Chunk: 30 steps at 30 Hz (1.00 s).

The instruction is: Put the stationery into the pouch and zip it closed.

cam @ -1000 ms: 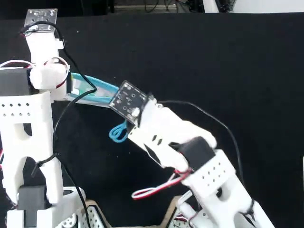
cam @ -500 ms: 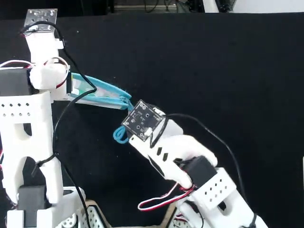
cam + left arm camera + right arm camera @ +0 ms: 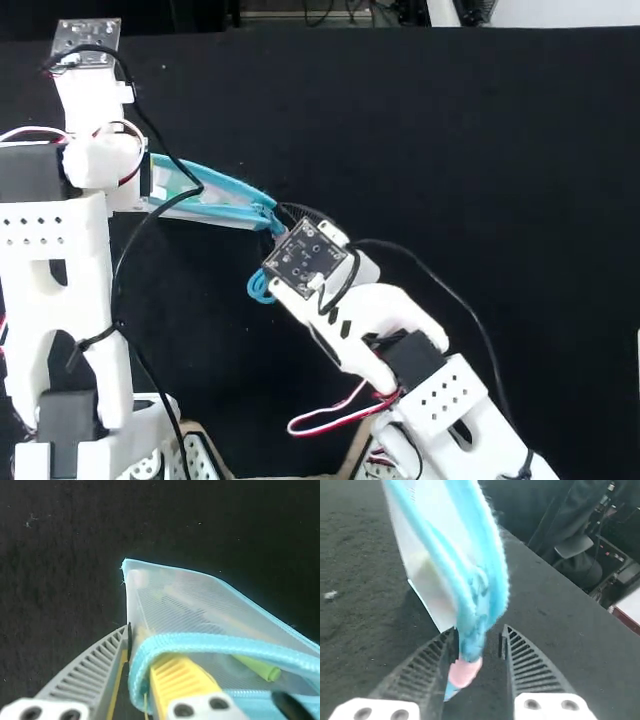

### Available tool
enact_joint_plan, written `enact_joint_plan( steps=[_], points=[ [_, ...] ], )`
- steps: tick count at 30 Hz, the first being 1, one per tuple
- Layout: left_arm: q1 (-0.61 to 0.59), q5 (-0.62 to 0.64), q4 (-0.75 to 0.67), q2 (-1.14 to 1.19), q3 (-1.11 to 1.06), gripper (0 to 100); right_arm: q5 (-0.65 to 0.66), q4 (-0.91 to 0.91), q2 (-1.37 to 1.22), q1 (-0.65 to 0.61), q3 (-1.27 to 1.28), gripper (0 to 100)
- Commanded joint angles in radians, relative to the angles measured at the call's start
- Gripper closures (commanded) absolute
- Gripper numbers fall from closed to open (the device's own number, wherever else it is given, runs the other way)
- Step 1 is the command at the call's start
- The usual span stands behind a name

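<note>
Since a second ago, has drawn the right gripper [image 3: 477,640] back a little at the pouch's end nearest the right arm [image 3: 380,320]. Barely any further shift over the last half second. Has uncovered the pouch's blue zip edge along its full length in the high view. Has carried the blue cord loop [image 3: 260,290] a little toward the near edge of the table as well. No shift in the left arm [image 3: 60,260] or in the pouch's other end.

Part open now, the right gripper, around the blue zip end of the pouch, jaws not closed on the fabric, with a pink tab [image 3: 465,672] just below them. Clamped, the left gripper [image 3: 139,642], on the opposite end of the pouch: grey finger outside, yellow finger under the blue rim. Pouch held off the table, held up by the left gripper alone, with a green pen [image 3: 257,666] inside.

Wide open black tablecloth [image 3: 480,150] beyond the pouch and off to the right arm's side. Tight at the left edge and at the near edge, beside the arm bases.
</note>
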<state>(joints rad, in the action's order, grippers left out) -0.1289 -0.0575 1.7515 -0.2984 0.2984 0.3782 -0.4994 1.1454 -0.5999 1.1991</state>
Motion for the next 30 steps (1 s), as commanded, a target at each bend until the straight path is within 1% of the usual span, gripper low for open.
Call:
enact_joint_plan(
  steps=[1,4,7,9,11,16,19,24,30],
  points=[
    [-0.004,-0.005,0.003,-0.015,0.007,97,-0.008,-0.008,0.027,0.029,-0.031,87.1],
    [-0.004,-0.003,0.002,-0.014,0.007,97,-0.009,-0.009,0.027,0.028,-0.038,89.1],
    [-0.004,-0.003,0.002,-0.015,0.007,97,-0.009,-0.006,0.027,0.032,-0.038,99.4],
    [-0.004,-0.005,0.002,-0.015,0.007,97,-0.009,-0.006,0.030,0.034,-0.039,97.5],
    [-0.004,-0.005,0.002,-0.015,0.007,97,-0.009,-0.014,0.056,0.035,-0.042,98.8],
    [-0.004,-0.005,0.002,-0.012,0.007,97,-0.009,-0.114,0.231,0.035,-0.041,98.8],
    [0.002,-0.003,0.002,-0.012,0.007,97,-0.009,-0.140,0.309,0.031,-0.004,98.8],
    [0.005,0.000,0.005,-0.015,0.008,97,-0.009,-0.106,0.329,0.034,0.056,98.8],
    [0.005,0.000,0.006,-0.015,0.008,97,-0.009,-0.106,0.329,0.034,0.012,98.7]
  ],
)
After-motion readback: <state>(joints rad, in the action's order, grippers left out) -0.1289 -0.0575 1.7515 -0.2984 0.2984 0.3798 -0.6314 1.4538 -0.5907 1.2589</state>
